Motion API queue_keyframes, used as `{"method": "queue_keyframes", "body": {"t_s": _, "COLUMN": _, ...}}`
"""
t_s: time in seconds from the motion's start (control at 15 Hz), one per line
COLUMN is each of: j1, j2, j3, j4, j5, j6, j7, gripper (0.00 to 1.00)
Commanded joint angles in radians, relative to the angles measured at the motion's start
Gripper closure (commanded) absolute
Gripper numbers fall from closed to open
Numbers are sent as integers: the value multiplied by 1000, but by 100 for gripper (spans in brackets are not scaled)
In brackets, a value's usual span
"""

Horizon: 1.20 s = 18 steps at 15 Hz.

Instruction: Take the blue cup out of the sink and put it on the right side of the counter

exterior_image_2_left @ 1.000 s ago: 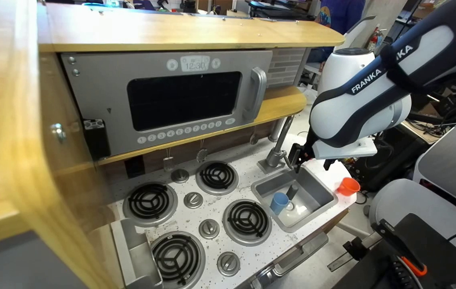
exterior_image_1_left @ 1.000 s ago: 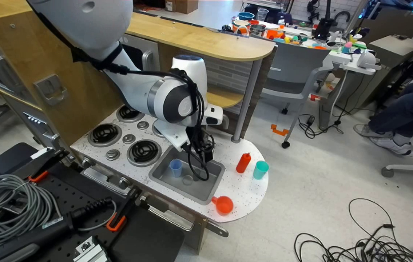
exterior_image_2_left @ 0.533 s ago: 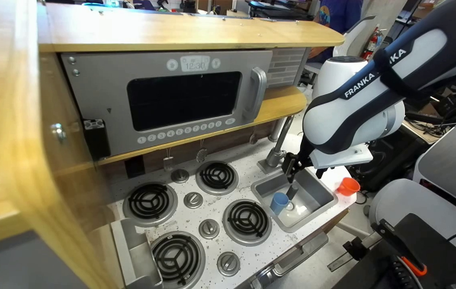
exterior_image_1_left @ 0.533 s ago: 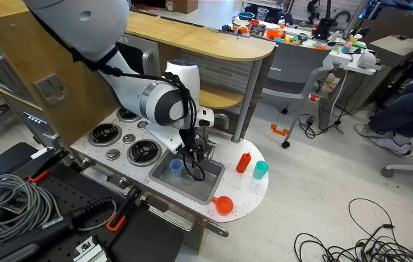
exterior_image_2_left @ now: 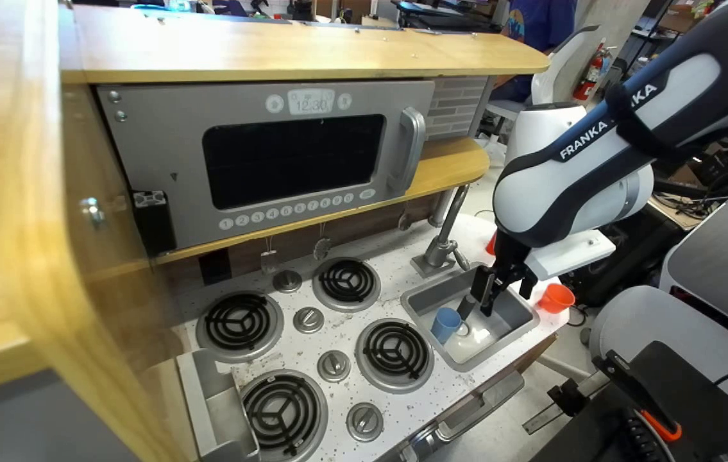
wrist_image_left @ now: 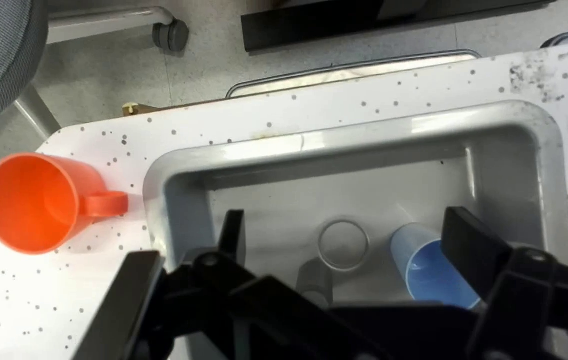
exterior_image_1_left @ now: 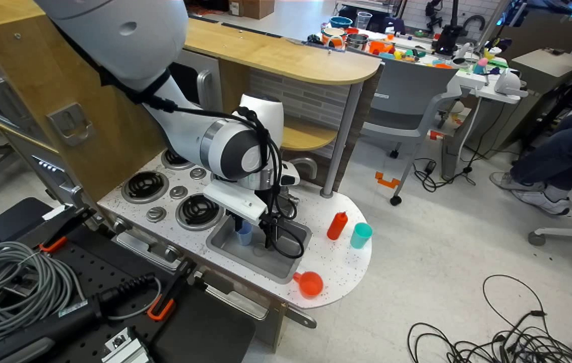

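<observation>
The tool (wrist_image_left: 348,226) is held over the sink (wrist_image_left: 263,150) with its fingers (wrist_image_left: 232,231) spread wide, and nothing is gripped between them. The blue cup (wrist_image_left: 426,270) is contained in the sink, below the tool and off its middle toward a burner (exterior_image_1_left: 200,212). In the wrist view the cup's rim is partly covered by the burner-side finger (wrist_image_left: 474,250), while a broad gap is seen between the cup and the opposite finger. In an exterior view, however, the cup is seen apart from the fingertips, with a grey cylinder (exterior_image_2_left: 466,307) showing between them, so no contact is suggested.

The cup's long axis is judged to be upright, mouth up, though a slight lean cannot be ruled out. The coming move is thought to turn on that sideways offset: the tool should be shifted toward the burner until the cup is centred between the fingers, and only then lowered. If that shift were skipped, the rim might be struck by the near finger. The goal, taken to be the counter (exterior_image_1_left: 335,262) around the red bottle (exterior_image_1_left: 337,225), is found on the tool's other side, away from the burner, so the sink wall would have to be cleared.
</observation>
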Motion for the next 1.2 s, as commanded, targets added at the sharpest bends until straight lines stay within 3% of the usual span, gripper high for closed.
{"method": "queue_keyframes", "body": {"t_s": 0.0, "j1": -2, "j2": 48, "j3": 10, "j4": 56, "j5": -31, "j6": -27, "j7": -55, "gripper": 0}}
{"method": "queue_keyframes", "body": {"t_s": 0.6, "j1": 38, "j2": 158, "j3": -6, "j4": 161, "j5": -91, "j6": 40, "j7": -72, "gripper": 0}}
{"method": "queue_keyframes", "body": {"t_s": 1.13, "j1": 27, "j2": 247, "j3": 15, "j4": 269, "j5": -99, "j6": 25, "j7": -122, "gripper": 0}}
